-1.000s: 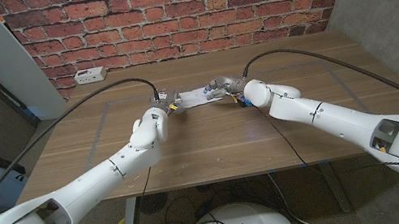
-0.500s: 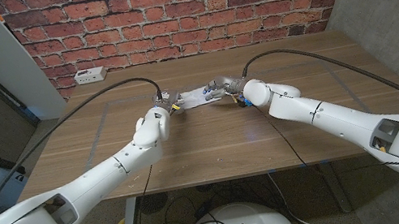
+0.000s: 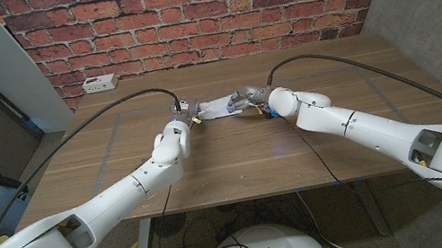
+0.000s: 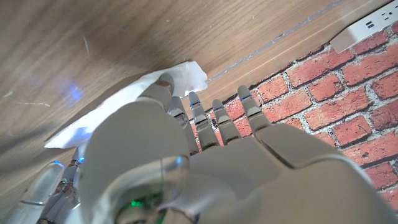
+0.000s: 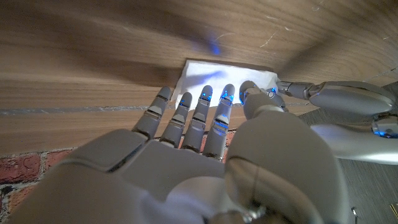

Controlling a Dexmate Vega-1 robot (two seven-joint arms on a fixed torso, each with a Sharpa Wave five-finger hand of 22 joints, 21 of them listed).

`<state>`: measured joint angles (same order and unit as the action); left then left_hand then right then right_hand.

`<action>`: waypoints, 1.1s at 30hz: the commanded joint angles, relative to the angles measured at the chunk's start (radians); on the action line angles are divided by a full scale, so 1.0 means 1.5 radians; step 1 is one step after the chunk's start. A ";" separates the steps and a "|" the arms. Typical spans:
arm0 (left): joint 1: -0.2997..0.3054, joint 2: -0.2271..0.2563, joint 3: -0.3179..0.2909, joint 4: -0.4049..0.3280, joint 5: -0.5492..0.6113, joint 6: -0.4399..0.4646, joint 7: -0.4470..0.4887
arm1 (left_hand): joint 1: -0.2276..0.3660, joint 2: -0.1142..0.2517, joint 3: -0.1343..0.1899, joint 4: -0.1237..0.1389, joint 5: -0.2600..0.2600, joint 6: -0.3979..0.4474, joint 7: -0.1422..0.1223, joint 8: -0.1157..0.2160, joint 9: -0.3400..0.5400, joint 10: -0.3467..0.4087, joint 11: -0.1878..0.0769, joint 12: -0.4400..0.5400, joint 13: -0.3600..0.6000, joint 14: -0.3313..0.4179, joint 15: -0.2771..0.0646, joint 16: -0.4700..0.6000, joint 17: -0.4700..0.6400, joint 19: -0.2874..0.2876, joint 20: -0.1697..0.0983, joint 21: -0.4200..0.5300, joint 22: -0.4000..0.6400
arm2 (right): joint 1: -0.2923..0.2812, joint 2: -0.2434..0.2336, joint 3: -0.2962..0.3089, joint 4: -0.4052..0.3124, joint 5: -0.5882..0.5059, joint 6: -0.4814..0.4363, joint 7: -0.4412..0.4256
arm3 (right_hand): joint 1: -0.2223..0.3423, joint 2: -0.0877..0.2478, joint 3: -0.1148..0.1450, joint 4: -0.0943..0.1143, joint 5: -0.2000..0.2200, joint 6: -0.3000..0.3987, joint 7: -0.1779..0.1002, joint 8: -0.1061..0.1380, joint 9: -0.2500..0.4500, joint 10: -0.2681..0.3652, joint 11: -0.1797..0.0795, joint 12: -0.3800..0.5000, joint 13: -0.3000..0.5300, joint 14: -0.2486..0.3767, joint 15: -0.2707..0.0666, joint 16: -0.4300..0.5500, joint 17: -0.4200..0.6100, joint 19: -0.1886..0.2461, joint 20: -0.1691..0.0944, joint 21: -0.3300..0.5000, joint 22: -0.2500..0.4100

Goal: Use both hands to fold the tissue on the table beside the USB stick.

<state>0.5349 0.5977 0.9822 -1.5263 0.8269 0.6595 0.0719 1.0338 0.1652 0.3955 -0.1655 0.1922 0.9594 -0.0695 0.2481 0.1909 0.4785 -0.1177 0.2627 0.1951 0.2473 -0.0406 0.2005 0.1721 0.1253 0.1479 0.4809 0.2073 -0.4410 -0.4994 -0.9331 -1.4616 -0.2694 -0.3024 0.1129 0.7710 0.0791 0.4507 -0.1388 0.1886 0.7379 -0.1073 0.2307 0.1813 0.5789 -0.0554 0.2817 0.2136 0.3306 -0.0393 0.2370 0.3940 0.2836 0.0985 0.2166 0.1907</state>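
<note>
A white tissue (image 3: 221,106) lies on the far middle of the wooden table (image 3: 236,158), between my two hands. My left hand (image 3: 181,120) is at its left end; the left wrist view shows its fingers (image 4: 214,115) stretched out and its thumb touching the tissue (image 4: 118,106). My right hand (image 3: 251,97) is at the right end, with straight fingertips (image 5: 205,102) on the tissue's (image 5: 230,71) near edge. Whether either hand pinches the tissue I cannot tell. A small dark part with a cable belongs to my right wrist.
A white power strip (image 3: 100,82) lies at the table's far left corner, below the brick wall (image 3: 201,9), and also appears in the left wrist view (image 4: 367,28). Black cables arc over the table from both wrists. The near half of the table is bare wood.
My left hand has slid forward and to the right, closer to the tissue's left end. The visible strip of tissue looks a little shorter. My right hand has barely moved.
</note>
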 commanded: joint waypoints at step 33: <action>-0.058 0.057 0.058 0.004 0.446 -0.193 0.067 | -0.020 -0.010 -0.008 0.013 -0.006 0.030 -0.050 -0.018 0.002 0.034 -0.034 0.001 0.002 0.034 -0.058 -0.001 -0.001 0.019 -0.030 0.018 0.003 | -0.021 -0.029 -0.007 -0.069 -0.046 -0.057 0.011 | -0.014 -0.001 0.014 -0.003 0.001 -0.008 0.006 -0.010 0.001 -0.007 0.001 -0.012 -0.001 0.004 -0.024 -0.002 -0.005 -0.001 0.000 0.001 -0.001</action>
<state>0.4748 0.6838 1.0717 -1.5521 1.3672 0.4615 0.1390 1.0159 0.1479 0.3845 -0.1485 0.1844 1.0002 -0.1361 0.2242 0.1890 0.5226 -0.1590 0.2626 0.1954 0.2903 -0.0383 0.2005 0.1674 0.1516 0.1138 0.5033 0.2070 -0.4606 -0.5350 -0.9479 -1.5407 -0.3294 -0.3708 0.1241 0.7563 0.0747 0.4627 -0.1433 0.1887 0.7301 -0.0966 0.2160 0.1816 0.5693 -0.0535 0.2660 0.2090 0.3305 -0.0393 0.2370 0.3847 0.2838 0.0984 0.2167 0.1860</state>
